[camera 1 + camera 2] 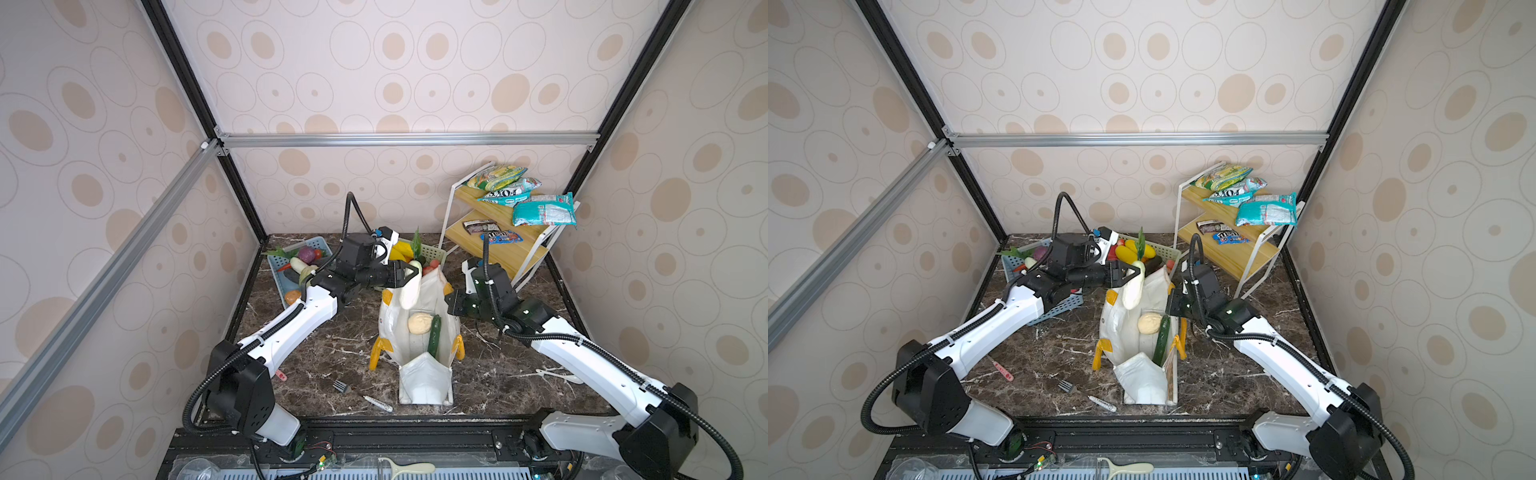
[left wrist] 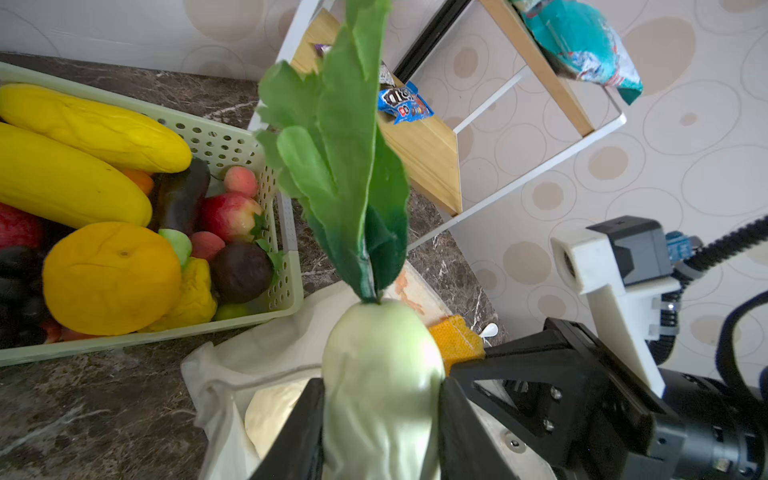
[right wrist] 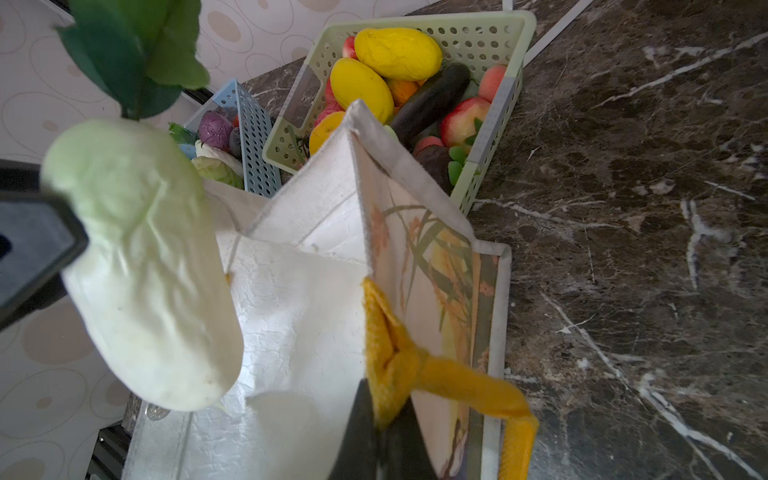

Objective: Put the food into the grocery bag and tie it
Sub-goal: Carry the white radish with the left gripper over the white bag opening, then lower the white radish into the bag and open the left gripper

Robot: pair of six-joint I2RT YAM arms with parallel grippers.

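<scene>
While the left gripper (image 1: 409,274) is clamping the pale white-green plastic daikon radish, jaws partly closed, above the white canvas grocery bag (image 1: 424,382), the right gripper (image 1: 449,302) is pinching its yellow-orange strap handle (image 3: 457,386) fully closed; lowering deeper before releasing looks wisest.

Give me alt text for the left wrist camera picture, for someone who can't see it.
The left end effector grips a pale green daikon radish with green leaves above the open white grocery bag. Beside the bag a green basket holds toy fruit; a wooden shelf with snack packets stands behind.
</scene>
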